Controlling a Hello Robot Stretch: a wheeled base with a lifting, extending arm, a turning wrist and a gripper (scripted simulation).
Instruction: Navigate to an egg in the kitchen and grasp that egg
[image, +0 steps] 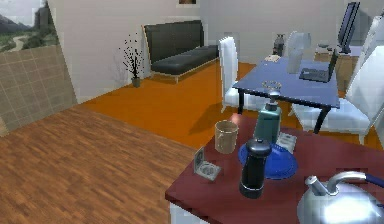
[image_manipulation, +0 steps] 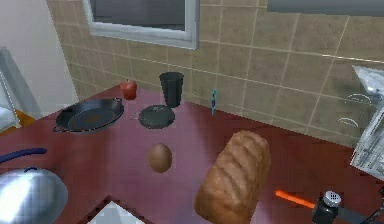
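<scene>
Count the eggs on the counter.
1. A brown egg lies on the dark red countertop, between the black pan and the bread loaf. Others could hide behind the loaf.

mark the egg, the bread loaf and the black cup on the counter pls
egg (image_manipulation: 160, 157): arm side view, middle of its brown shell.
bread loaf (image_manipulation: 233, 176): arm side view, middle of the top crust.
black cup (image_manipulation: 172, 88): arm side view, outer side wall.
</scene>
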